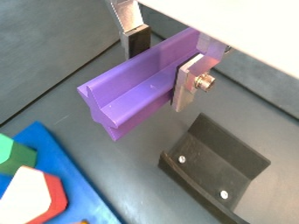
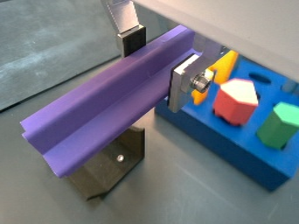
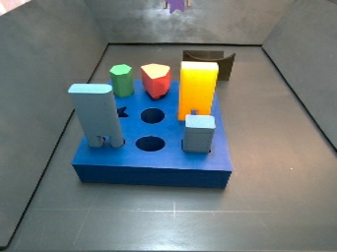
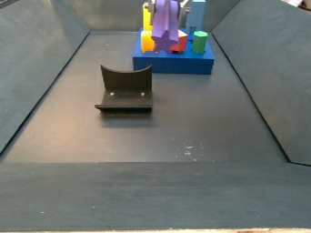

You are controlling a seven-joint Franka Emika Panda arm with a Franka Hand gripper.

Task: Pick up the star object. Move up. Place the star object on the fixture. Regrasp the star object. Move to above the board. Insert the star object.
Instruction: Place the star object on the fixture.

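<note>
The star object (image 1: 135, 92) is a long purple bar with a star-shaped section. It sits crosswise between the silver fingers (image 1: 190, 83) of my gripper (image 1: 163, 63), which is shut on it. It also shows in a wrist view (image 2: 100, 109), and my gripper (image 2: 162, 66) holds it in the air above the floor. In a side view the purple piece (image 4: 165, 23) hangs high in front of the board. In a side view only its tip (image 3: 175, 5) shows. The dark fixture (image 1: 216, 162) (image 4: 125, 88) stands on the floor below and beside the piece.
The blue board (image 3: 152, 148) (image 2: 233, 140) carries several upright pieces: grey-blue, green, red, orange. Round holes (image 3: 153, 115) show in its top. Grey walls (image 4: 49, 82) enclose the floor on all sides.
</note>
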